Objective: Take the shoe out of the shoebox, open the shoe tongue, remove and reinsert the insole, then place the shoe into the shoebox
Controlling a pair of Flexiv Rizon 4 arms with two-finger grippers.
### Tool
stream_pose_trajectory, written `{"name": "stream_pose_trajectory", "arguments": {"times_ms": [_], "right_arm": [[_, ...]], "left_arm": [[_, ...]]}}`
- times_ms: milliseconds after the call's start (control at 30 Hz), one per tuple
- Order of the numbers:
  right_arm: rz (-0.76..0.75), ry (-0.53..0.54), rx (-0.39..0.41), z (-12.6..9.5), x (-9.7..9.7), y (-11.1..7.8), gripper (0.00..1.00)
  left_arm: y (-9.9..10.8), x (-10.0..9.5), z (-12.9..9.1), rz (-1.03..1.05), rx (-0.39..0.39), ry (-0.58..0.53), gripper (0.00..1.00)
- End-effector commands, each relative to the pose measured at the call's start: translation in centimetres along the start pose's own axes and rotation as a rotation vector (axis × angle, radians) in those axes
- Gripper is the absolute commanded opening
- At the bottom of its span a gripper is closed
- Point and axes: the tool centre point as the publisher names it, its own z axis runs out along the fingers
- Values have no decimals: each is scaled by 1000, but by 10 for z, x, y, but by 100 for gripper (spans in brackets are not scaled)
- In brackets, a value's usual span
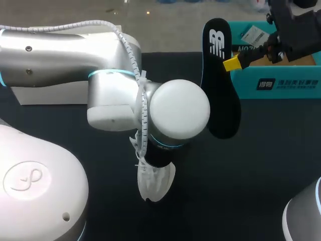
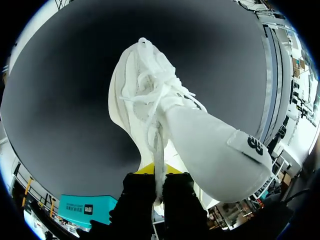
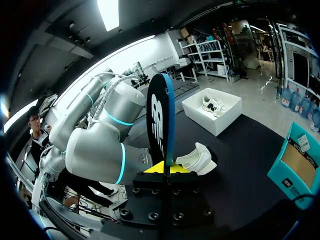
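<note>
1. Near the middle of the dark surface [image 1: 261, 165], the shoe [image 1: 156, 182], white, sat under the left arm [image 1: 65, 55], whose wrist hid most of it in the head view.
2. Left tool [image 2: 158, 179] was narrow, pinched on the shoe's tongue at the opening. The tongue [image 2: 215, 150] stood raised toward the tool.
3. Far right, the right tool [image 1: 231, 64] was clamped on the black insole [image 1: 220, 100]. The insole was held upright in the air, clear of the shoe, with a yellow tip on each face.
4. Teal shoebox [image 1: 281, 83] stood at the far right, just behind the right tool, its cardboard interior showing.
5. White box [image 3: 212, 107] stood at the far left, beyond the left arm, with a second shoe [image 3: 213, 104] lying inside it.
</note>
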Motion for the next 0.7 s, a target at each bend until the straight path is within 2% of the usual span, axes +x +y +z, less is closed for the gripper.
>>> {"name": "stream_pose_trajectory", "arguments": {"times_ms": [33,300,700], "right_arm": [[1,1,5,2,-1,3,0],[1,1,5,2,-1,3,0],[1,1,5,2,-1,3,0]], "left_arm": [[4,-15,6,-17,12,41,0],[2,-16,12,-30,32,50,0],[-8,2,-1,-71,40,75,0]]}}
